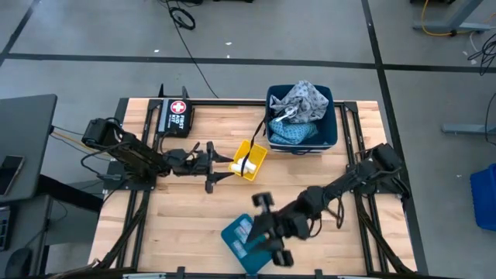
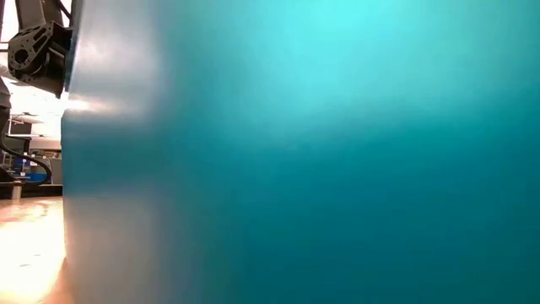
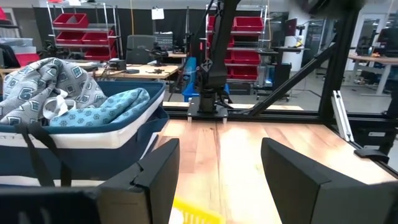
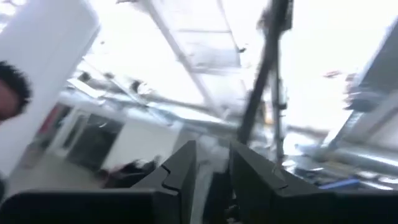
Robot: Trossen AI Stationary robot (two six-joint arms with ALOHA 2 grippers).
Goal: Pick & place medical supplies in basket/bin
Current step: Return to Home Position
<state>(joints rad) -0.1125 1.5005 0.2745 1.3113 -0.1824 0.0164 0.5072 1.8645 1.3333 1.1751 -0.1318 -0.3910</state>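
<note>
Both patterned pads lie in the dark blue basket (image 1: 335, 128) at the table's far right: the grey pad (image 1: 304, 98) on top, the blue pad (image 1: 293, 133) under it. The left wrist view shows the basket (image 3: 93, 140), the grey pad (image 3: 46, 81) and the blue pad (image 3: 109, 106). A small yellow tray (image 1: 256, 152) with something white in it lies mid-table. My left gripper (image 1: 226, 165) is open, level, at the tray's left edge (image 3: 194, 216). My right gripper (image 1: 271, 229) hovers at the near edge over a teal bin (image 1: 242, 236), pointing upward, fingers slightly apart (image 4: 210, 163). Clear packets are visible in the teal bin. My left gripper stands with its fingers at the yellow tray's near-left edge; I cannot tell whether they touch it. My right gripper is well above the teal bin, and does not touch the bin; nothing shows between its fingers.
A black case with a red-and-white cross (image 1: 177, 116) lies at the far left of the table. The teal bin's wall (image 2: 304, 152) fills nearly the whole low view. Bare wood lies between the tray and the teal bin. Shelves and desks stand in the room beyond.
</note>
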